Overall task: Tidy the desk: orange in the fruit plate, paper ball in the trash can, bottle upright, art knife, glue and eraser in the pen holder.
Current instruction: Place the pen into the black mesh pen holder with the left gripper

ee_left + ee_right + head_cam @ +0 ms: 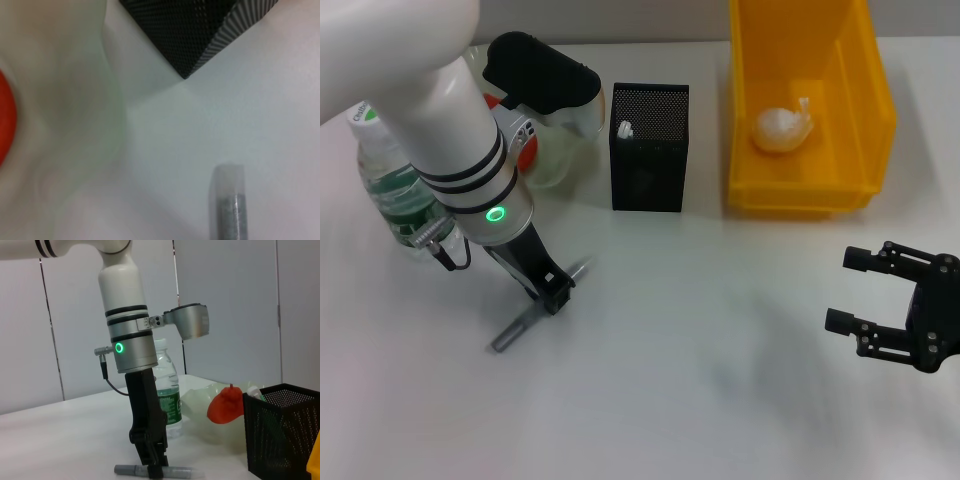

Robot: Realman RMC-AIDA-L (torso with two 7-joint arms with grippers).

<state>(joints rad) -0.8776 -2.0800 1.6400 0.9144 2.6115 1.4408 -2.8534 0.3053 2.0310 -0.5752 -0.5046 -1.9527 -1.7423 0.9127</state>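
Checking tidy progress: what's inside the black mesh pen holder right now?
In the pen holder, one white-tipped item pokes above the rim at a corner. The mesh walls hide its body and anything lower down.

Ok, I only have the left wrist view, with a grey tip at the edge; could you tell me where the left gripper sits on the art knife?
Observer: The left gripper is down on the slim grey art knife near its middle; the knife lies flat on the white table.
Operator: Thank you. Is the paper ball dealt with?
Observer: Yes, the white crumpled paper ball lies in the yellow plastic bin.
Operator: And the right arm?
Observer: The right gripper hovers open at the table's right side, holding nothing.
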